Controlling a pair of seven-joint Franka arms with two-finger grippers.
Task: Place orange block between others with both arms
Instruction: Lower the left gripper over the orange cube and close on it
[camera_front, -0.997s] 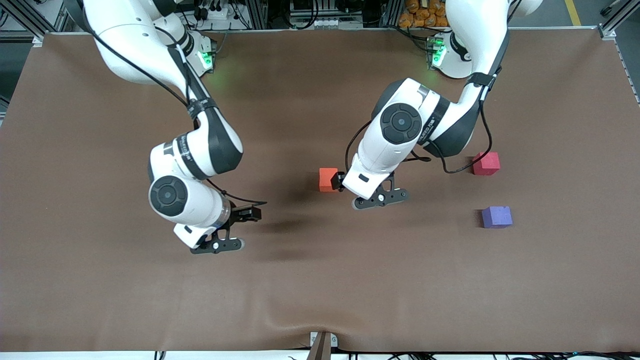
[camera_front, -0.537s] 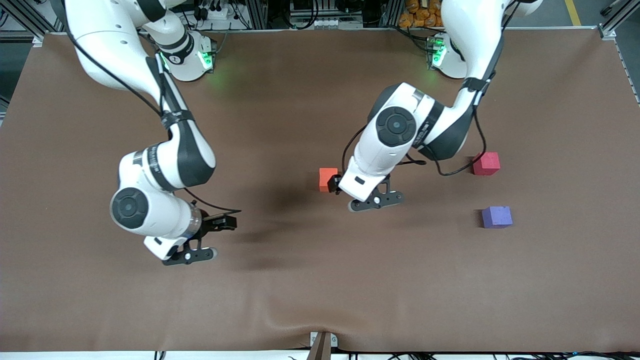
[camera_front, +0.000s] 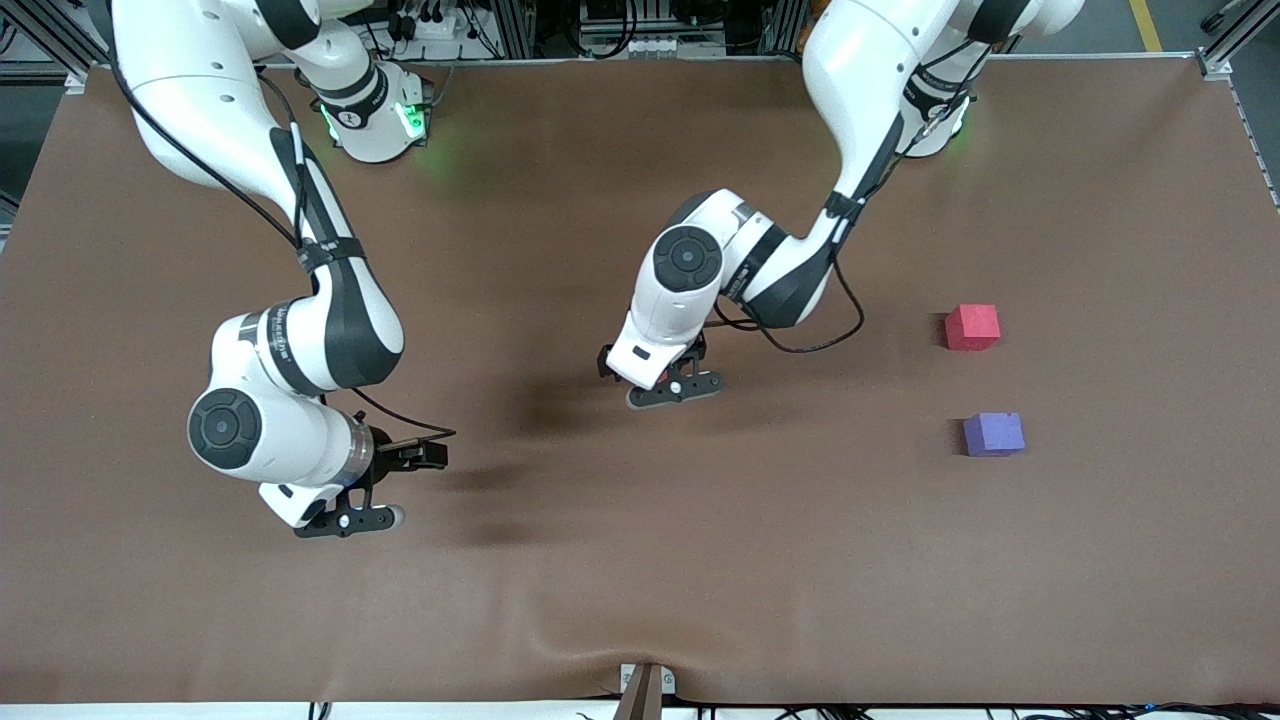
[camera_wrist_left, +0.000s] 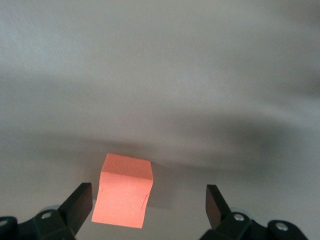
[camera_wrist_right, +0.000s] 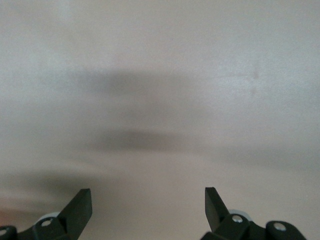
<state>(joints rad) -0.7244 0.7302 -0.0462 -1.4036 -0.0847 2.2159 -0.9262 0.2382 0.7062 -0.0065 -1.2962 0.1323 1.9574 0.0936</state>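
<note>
Left gripper (camera_wrist_left: 147, 205) spread wide over orange block (camera_wrist_left: 123, 191), apparently untouched; right gripper (camera_wrist_right: 147, 205) spread wide, still drawing away

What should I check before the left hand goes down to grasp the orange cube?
1. Left hand open: ok.
2. Orange cube between its fingers: ok, though close to one finger.
3. Cube centred in the hand: not ok.
4. Right hand away from the cube, open, over bare table: ok.
5. Gap between red cube and purple cube free: ok.
6. Height of left hand above table: cannot tell.
</note>
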